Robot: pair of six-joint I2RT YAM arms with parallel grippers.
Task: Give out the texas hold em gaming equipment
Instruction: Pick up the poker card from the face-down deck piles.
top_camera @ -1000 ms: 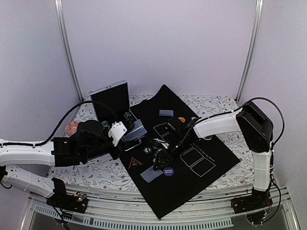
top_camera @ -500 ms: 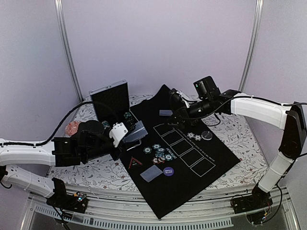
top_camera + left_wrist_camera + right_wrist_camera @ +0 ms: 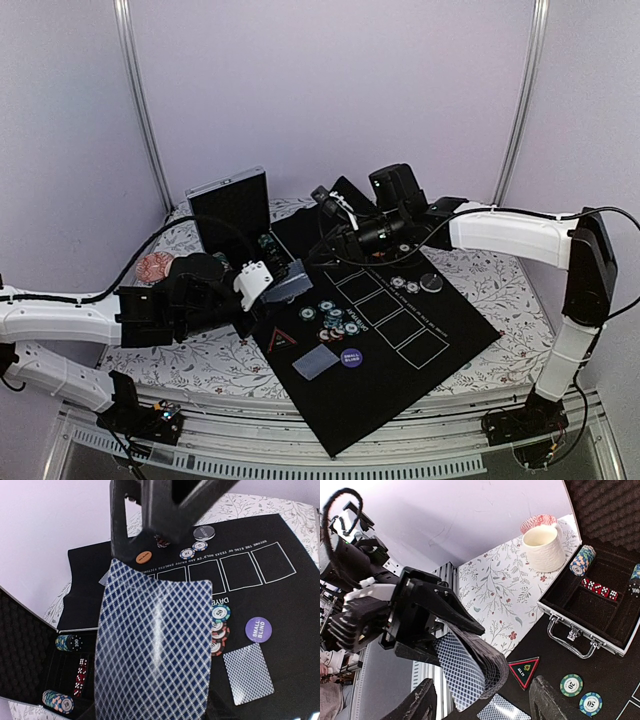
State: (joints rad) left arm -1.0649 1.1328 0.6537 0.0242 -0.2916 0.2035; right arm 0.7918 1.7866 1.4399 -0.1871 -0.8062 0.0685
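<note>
1. On the table, seen from above, the left gripper (image 3: 262, 284) pinches the playing cards (image 3: 288, 282) at the left edge of the black mat (image 3: 400, 385), in front of the open silver case (image 3: 228, 205). The right gripper (image 3: 335, 235) hangs over the mat's far end. Poker chips (image 3: 336, 318) cluster mid-mat.
2. In the left wrist view, the bowed playing cards fill the middle of the frame. A purple button (image 3: 258, 629) and a single card (image 3: 248, 674) lie on the mat at right, and an orange button (image 3: 143, 557) lies farther off.
3. In the right wrist view, its own fingers (image 3: 420, 704) stand spread and grip nothing. Below them the left gripper clamps the bent playing cards. A red-edged triangle (image 3: 524, 670) lies on the mat nearby.
</note>
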